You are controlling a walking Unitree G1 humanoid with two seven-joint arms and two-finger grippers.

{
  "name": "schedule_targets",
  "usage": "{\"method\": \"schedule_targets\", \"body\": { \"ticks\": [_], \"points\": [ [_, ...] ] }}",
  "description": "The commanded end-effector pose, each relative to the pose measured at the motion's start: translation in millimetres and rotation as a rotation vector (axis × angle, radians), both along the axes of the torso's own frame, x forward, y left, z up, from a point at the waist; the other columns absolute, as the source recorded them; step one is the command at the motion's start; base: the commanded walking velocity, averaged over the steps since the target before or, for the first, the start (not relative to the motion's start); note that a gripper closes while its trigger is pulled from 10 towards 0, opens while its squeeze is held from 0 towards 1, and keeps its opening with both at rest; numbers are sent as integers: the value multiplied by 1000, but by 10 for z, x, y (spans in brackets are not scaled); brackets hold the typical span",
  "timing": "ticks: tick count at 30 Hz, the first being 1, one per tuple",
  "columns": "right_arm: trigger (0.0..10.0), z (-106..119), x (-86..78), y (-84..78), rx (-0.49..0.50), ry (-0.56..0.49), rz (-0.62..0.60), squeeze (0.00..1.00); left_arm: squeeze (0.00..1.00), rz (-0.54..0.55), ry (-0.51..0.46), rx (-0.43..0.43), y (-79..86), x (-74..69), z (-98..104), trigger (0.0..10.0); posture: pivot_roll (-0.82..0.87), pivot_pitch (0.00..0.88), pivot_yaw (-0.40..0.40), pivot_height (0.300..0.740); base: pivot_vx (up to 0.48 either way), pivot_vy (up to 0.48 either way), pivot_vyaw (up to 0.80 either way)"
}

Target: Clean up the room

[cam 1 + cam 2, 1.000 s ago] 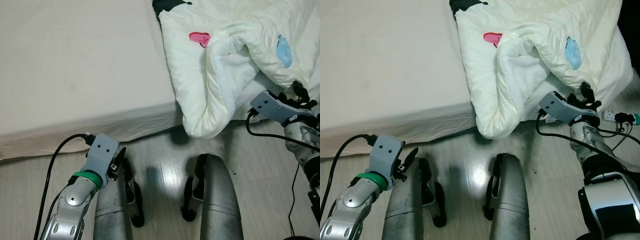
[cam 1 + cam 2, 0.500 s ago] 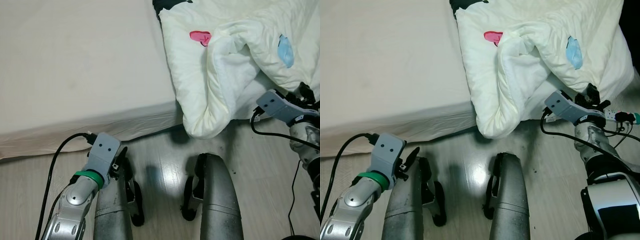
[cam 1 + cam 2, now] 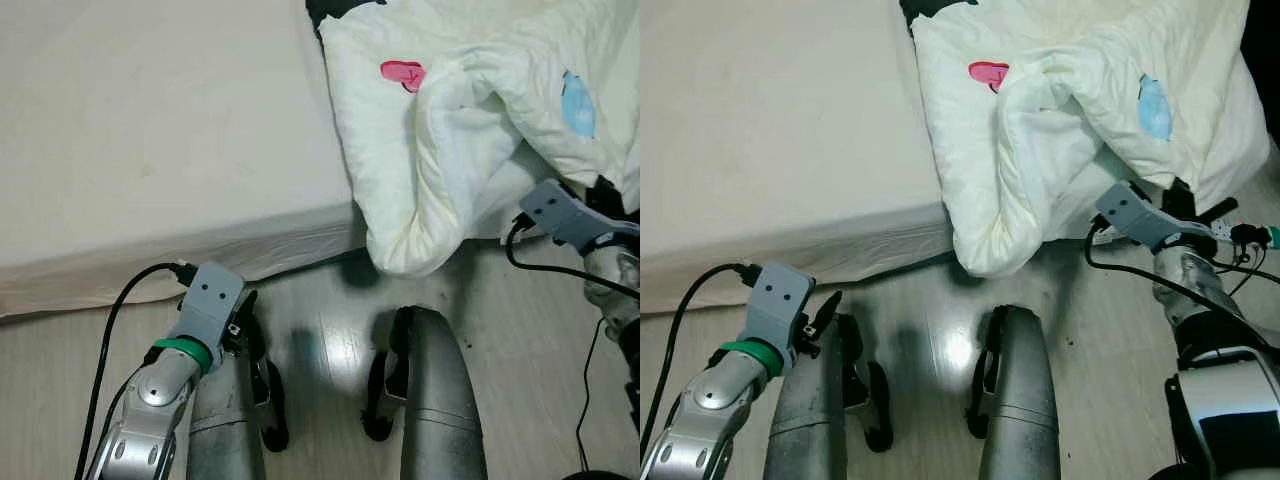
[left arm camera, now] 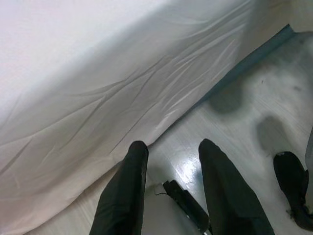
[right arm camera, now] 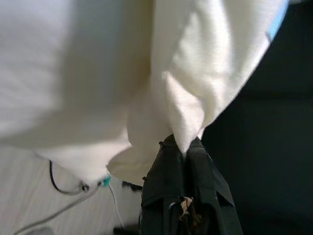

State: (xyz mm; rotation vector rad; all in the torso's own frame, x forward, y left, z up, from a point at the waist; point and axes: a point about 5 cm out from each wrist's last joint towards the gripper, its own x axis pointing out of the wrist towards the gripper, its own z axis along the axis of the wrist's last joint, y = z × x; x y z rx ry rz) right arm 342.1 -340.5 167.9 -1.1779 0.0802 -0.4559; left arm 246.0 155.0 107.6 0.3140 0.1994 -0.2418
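Observation:
A white duvet (image 3: 450, 150) with a pink print (image 3: 400, 73) and a blue print (image 3: 1154, 108) lies bunched on the bed's right part, and its folded end hangs over the edge to the floor. My right gripper (image 5: 181, 145) is shut on a corner of the duvet (image 5: 98, 73), low at the right beside the bed (image 3: 1185, 195). My left gripper (image 4: 168, 145) hangs open and holds nothing beside my left leg, pointing at the bed's sheet-covered side (image 4: 98, 88).
The bare cream mattress (image 3: 150, 130) takes up the left and middle. Pale wood floor (image 3: 320, 320) runs along its side, with my two legs (image 3: 430, 400) standing on it. A power strip with cables (image 3: 1240, 235) lies on the floor at the right.
My right gripper has moved to the right and slightly down, taking the duvet's corner with it. The left arm has barely shifted.

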Motion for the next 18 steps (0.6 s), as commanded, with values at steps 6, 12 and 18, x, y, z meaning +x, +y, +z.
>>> {"method": "schedule_targets", "body": {
  "ticks": [6, 12, 18],
  "points": [
    [0, -415, -620, -524, 166, -48, -276, 0, 0, -4, 42, -11, -73, 24, -157, 10000, 26, 369, 69, 596, 0, 0, 0],
    [0, -590, -1339, -1018, 200, -85, -554, 0, 0, -41, 38, -26, -196, 142, -190, 10000, -38, 333, 68, 596, 0, 0, 0],
    [0, -642, -1675, -1200, 237, -94, -688, 0, 0, -49, 31, -30, -234, 189, -204, 10000, -49, 319, 65, 596, 0, 0, 0]
  ]
}}
